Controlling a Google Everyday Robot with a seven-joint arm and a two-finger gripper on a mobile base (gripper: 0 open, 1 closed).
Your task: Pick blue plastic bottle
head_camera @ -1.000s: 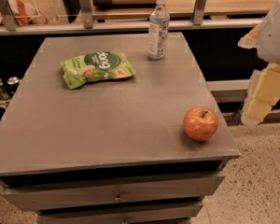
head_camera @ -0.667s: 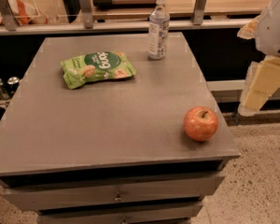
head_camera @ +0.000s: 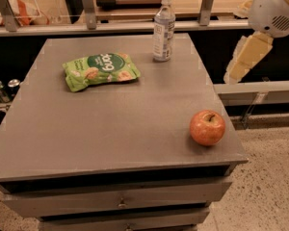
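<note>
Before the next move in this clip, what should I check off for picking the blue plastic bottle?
1. The blue plastic bottle stands upright near the far edge of the table: ok.
2. Its cap is on: ok.
3. Room around it: the snack bag lies apart to its left and the apple sits far off by the front right corner: ok.
4. The tool is at the bottle: not ok, it hangs off the table's right side.
5. Fill level of the bottle: cannot tell.
</note>
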